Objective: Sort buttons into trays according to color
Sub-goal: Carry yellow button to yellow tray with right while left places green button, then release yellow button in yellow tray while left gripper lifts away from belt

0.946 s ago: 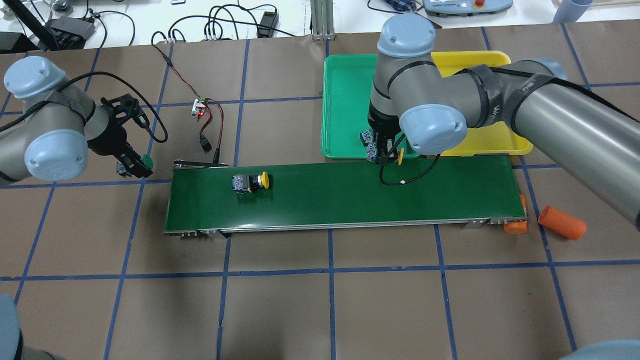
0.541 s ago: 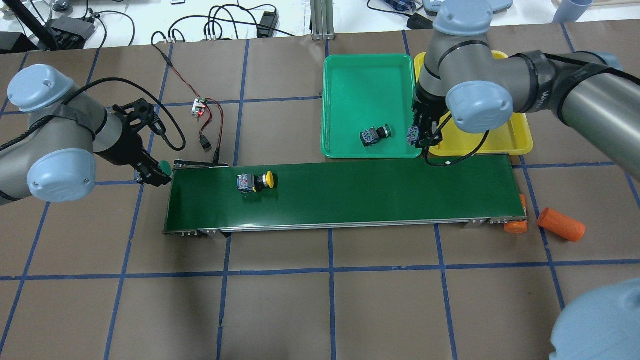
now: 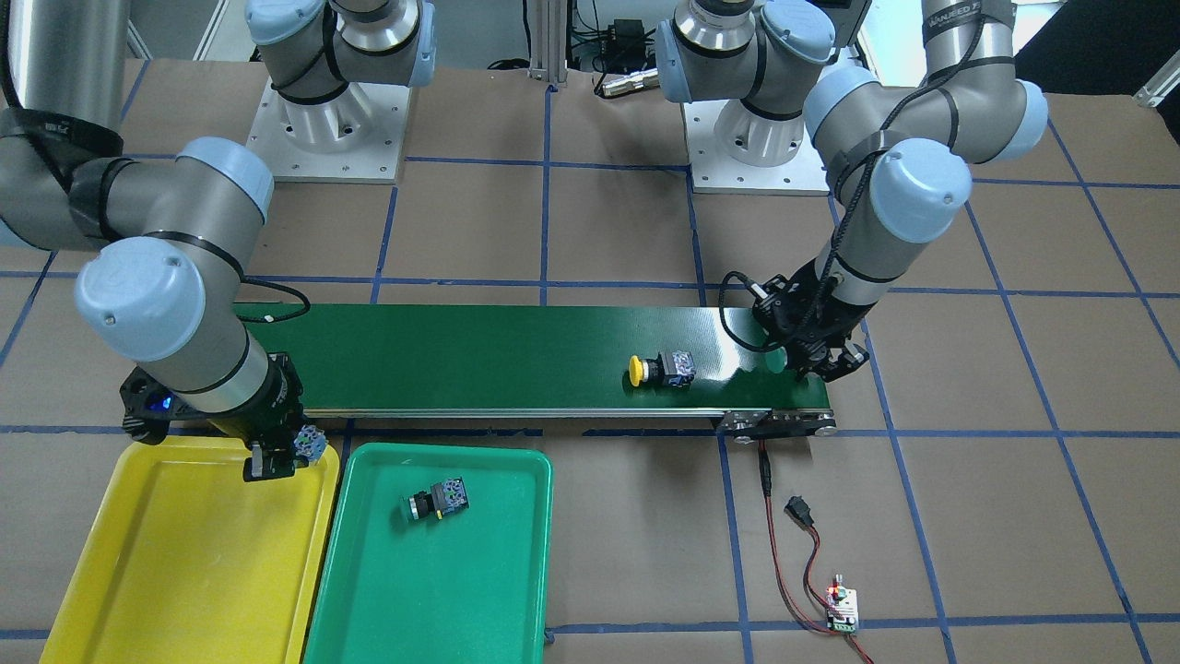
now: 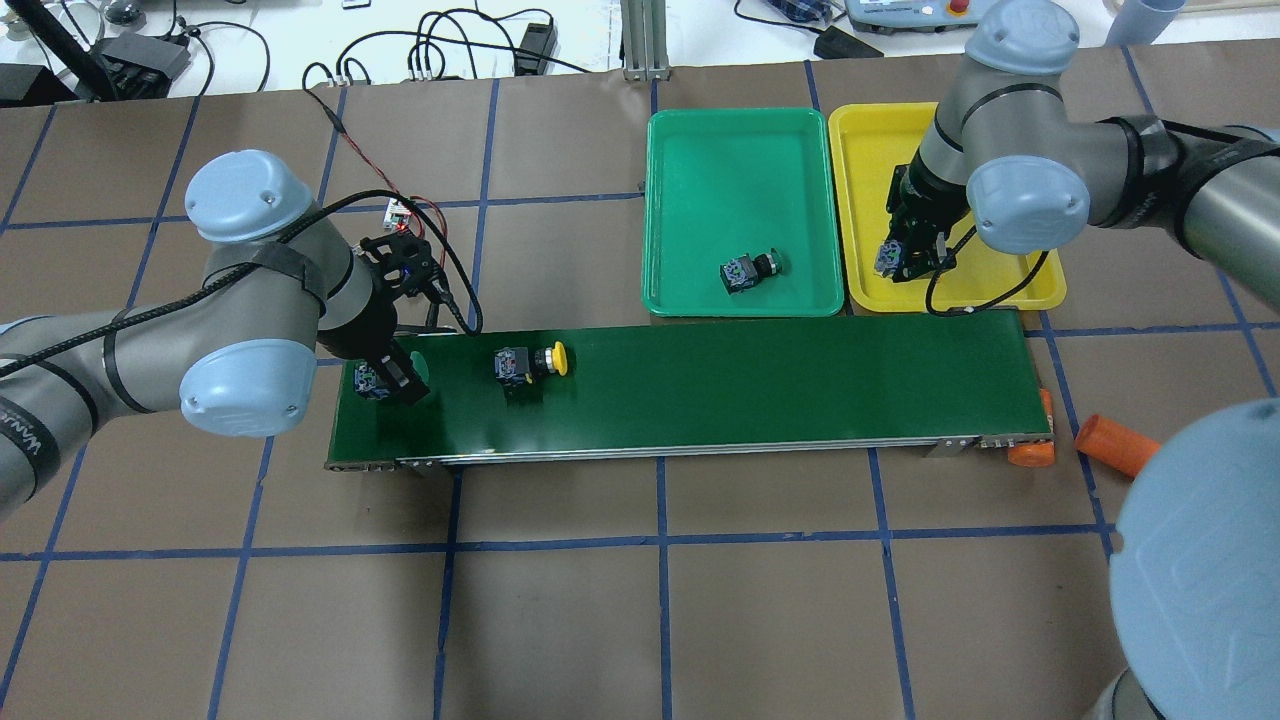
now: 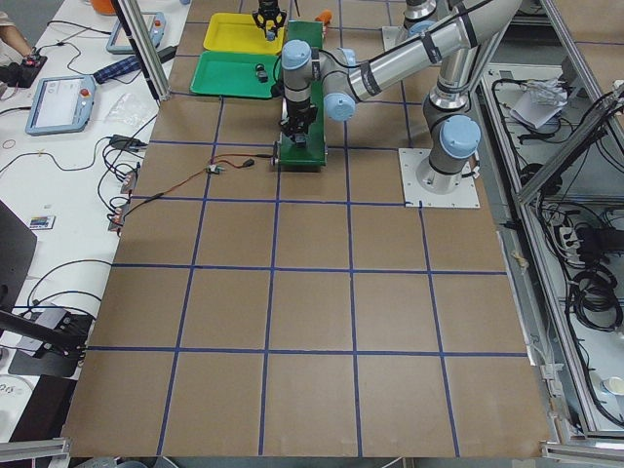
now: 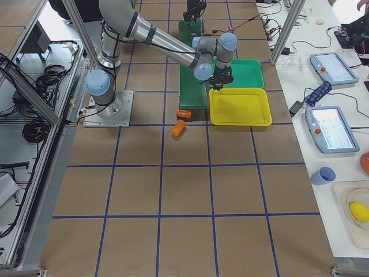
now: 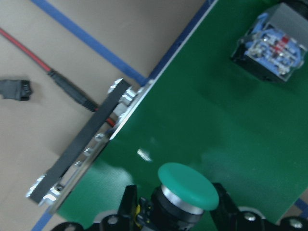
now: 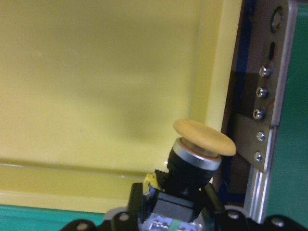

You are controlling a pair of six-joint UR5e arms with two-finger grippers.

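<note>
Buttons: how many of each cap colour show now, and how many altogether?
Yellow-capped: 2, the loose yellow button on the conveyor belt and the held yellow button in the right end effector.
Green-capped: 2, the loose green button in the green tray and the held green button in the left end effector.
Total: 4.

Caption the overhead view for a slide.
Left gripper holds a green button over the belt; right gripper holds a yellow button over the yellow tray.

Orange cylinder [image 4: 1105, 440] lies by the conveyor belt [image 4: 750, 385]; a wired, perhaps electronic, board [image 3: 841, 609] apart.
</note>
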